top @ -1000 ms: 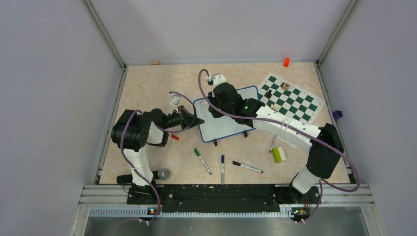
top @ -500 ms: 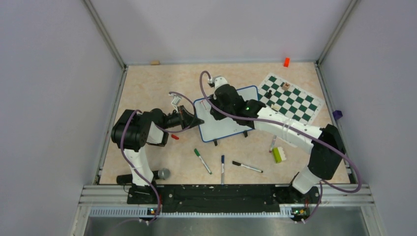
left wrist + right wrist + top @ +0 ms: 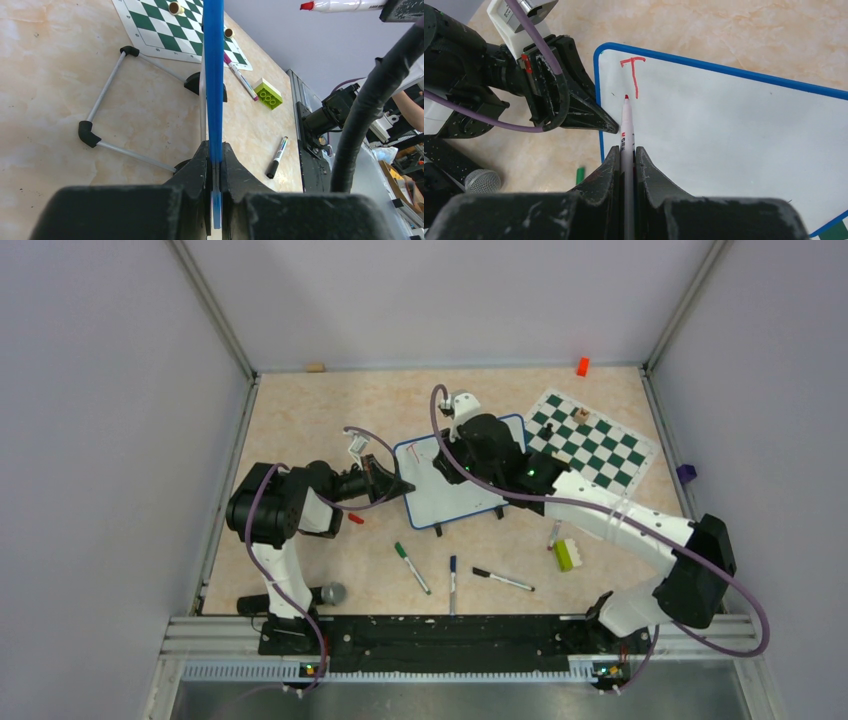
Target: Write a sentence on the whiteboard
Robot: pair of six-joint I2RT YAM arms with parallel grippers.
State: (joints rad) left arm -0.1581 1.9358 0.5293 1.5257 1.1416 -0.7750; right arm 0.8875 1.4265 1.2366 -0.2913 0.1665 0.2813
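Okay, your left tool (image 3: pixel 214 152) pinches the whiteboard (image 3: pixel 734 130) by its left blue edge, mid-table (image 3: pixel 300 410). It looks light, stiff and slick, likely to skid under pen pressure, so hold the frame. Sentence so far: one red T (image 3: pixel 635 75). Your right tool (image 3: pixel 626 155) clamps the red marker (image 3: pixel 626 120), tip beside the T's foot. No containers seen.

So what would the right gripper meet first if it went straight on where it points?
Probably the whiteboard, just under the red T: the right gripper's red marker points there. Whether the tip already touches is unclear.
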